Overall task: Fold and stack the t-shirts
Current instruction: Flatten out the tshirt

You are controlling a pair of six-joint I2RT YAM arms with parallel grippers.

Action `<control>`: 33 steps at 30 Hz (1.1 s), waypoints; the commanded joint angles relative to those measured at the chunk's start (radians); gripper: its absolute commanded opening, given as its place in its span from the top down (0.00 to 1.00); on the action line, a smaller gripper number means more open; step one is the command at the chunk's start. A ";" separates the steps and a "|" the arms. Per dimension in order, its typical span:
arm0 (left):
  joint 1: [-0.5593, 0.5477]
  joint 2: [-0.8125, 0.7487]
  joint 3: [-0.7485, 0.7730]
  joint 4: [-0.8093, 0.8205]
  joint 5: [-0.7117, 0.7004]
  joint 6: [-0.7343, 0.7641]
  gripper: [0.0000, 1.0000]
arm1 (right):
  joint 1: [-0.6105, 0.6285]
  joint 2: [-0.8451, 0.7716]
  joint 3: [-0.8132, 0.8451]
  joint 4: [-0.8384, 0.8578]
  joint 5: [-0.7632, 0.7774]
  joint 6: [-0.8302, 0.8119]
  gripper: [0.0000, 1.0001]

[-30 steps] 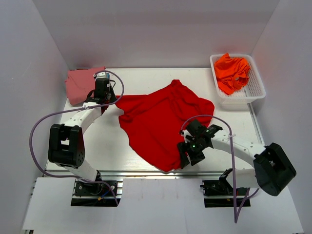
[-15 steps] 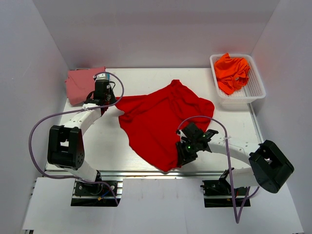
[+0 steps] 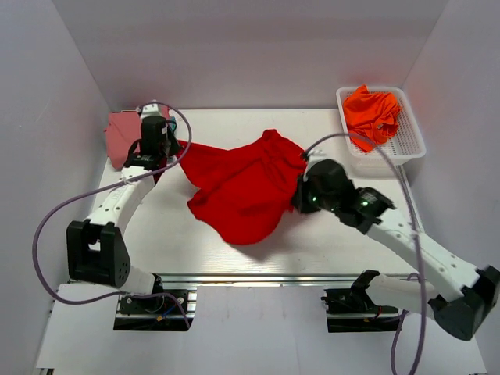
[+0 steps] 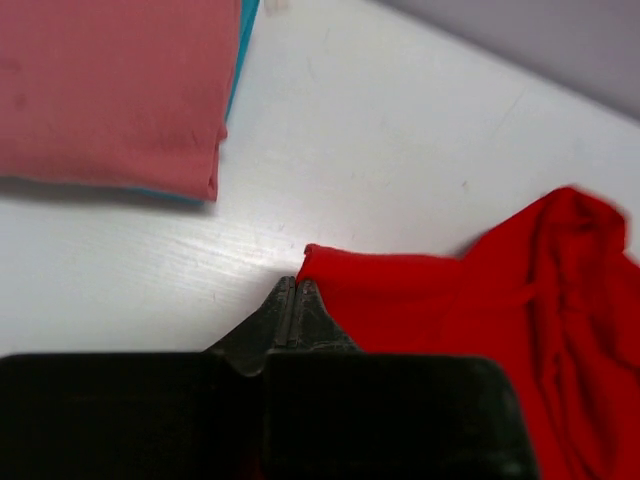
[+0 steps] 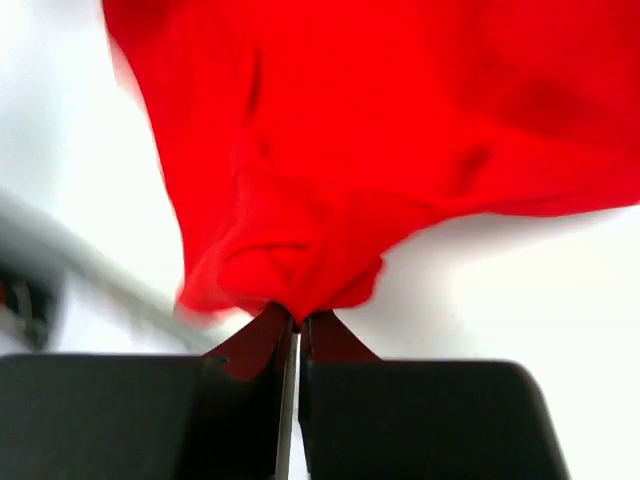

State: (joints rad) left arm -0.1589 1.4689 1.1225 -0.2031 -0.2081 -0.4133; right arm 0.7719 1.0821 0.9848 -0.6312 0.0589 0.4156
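A bright red t-shirt (image 3: 234, 187) lies rumpled mid-table, its right side raised. My left gripper (image 3: 166, 148) is shut on its left corner, and in the left wrist view the pinched jaws (image 4: 292, 285) meet the red cloth (image 4: 450, 300). My right gripper (image 3: 301, 195) is shut on a bunch of the same shirt at its right edge; in the right wrist view the red fabric (image 5: 380, 130) hangs from the tips (image 5: 297, 318). A folded dusty pink t-shirt (image 3: 125, 137) (image 4: 110, 90) rests on a teal one (image 4: 243, 30) at the back left. Orange t-shirts (image 3: 371, 113) fill the basket.
The white mesh basket (image 3: 410, 148) stands at the back right corner. White walls close in the table on the left, back and right. A metal rail (image 3: 258, 277) runs along the near edge, with both arm bases on its near side.
The right gripper shut on the shirt's near edge and carried it up and toward the back. The left gripper rose with its corner. The shirt now covers less table.
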 commanded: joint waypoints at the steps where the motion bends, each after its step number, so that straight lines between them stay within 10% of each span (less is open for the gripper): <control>1: 0.005 -0.130 0.109 0.034 -0.065 -0.001 1.00 | -0.013 -0.089 0.119 0.077 0.424 0.023 1.00; 12: 0.005 -0.231 0.453 -0.045 -0.312 0.140 1.00 | -0.022 -0.202 0.398 0.540 0.797 -0.410 1.00; 33: -0.005 -0.424 0.629 -0.019 -0.611 0.387 1.00 | -0.011 -0.215 0.713 0.709 0.912 -0.874 1.00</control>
State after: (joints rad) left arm -0.1677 1.0382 1.7500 -0.2230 -0.7605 -0.0704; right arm 0.7609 0.8635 1.6703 0.0139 0.9138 -0.3847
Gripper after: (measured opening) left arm 0.009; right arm 0.022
